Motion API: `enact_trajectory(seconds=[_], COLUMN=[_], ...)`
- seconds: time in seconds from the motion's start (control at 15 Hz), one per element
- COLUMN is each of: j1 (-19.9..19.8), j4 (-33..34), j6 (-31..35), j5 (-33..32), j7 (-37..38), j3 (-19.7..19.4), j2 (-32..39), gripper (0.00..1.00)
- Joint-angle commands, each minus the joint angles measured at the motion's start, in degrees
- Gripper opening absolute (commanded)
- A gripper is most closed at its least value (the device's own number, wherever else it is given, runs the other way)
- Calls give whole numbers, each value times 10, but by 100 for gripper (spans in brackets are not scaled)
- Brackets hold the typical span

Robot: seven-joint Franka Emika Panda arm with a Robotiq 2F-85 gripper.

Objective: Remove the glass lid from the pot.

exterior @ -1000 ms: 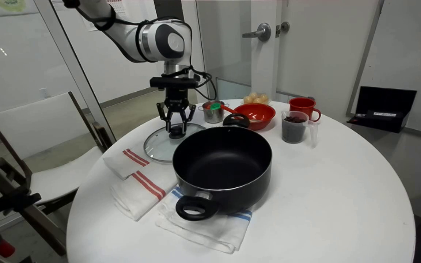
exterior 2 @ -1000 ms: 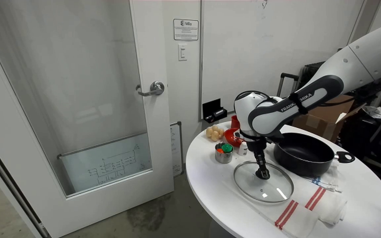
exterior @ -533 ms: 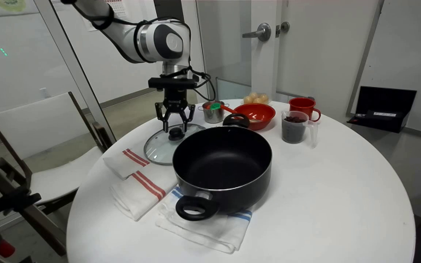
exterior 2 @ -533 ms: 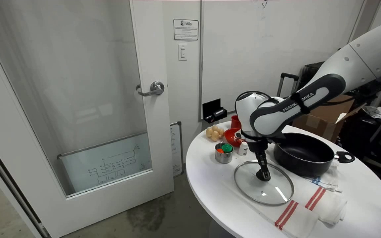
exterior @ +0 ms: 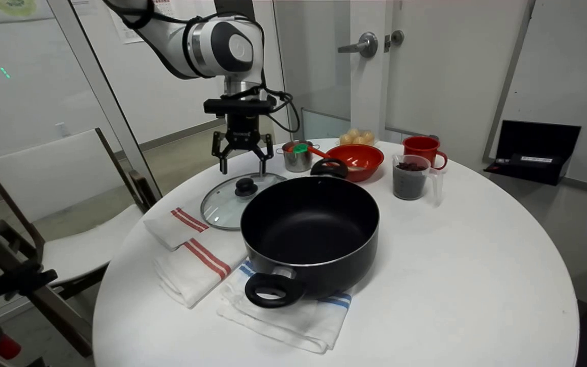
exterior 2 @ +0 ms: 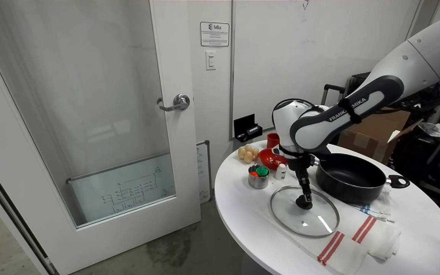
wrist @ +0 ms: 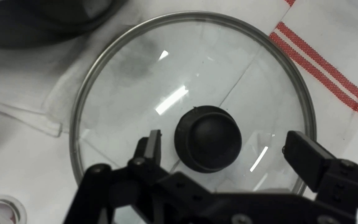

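The glass lid (exterior: 222, 210), with a metal rim and a black knob (exterior: 246, 187), lies flat beside the pot, knob up. Uncovered, the black pot (exterior: 334, 272) stands on a blue-striped towel and its inside looks empty; part of its wall (wrist: 42, 25) shows at the top left of the wrist view. My gripper (exterior: 243, 171) hangs just above the lid with its jaws wide apart. In the wrist view the knob (wrist: 214, 140) appears between the fingers, nearer the left one, with a gap on each side. Nothing is held.
Red-striped white towels (exterior: 199, 265) lie in front of the lid. Behind the pot are a red bowl (exterior: 367, 165), a small metal pot (exterior: 297, 162) and a white bottle (exterior 2: 280, 172). A measuring cup (exterior: 408, 183) and red mug (exterior: 421, 147) stand farther along.
The jaws have spread from around the knob and let it go. My gripper has risen a little above the lid, which stays lying on the table side.
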Motion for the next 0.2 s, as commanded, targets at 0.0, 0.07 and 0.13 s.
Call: enact_trajectory(seconds=[0.0, 0.07, 0.13], j1=[-4, -4, -4], j4=[-58, -66, -77], j6=[21, 24, 22], j5=[-1, -1, 0], j7=[10, 11, 14], j3=[0, 0, 0], j2=[-49, -57, -69], gripper=[100, 100, 100])
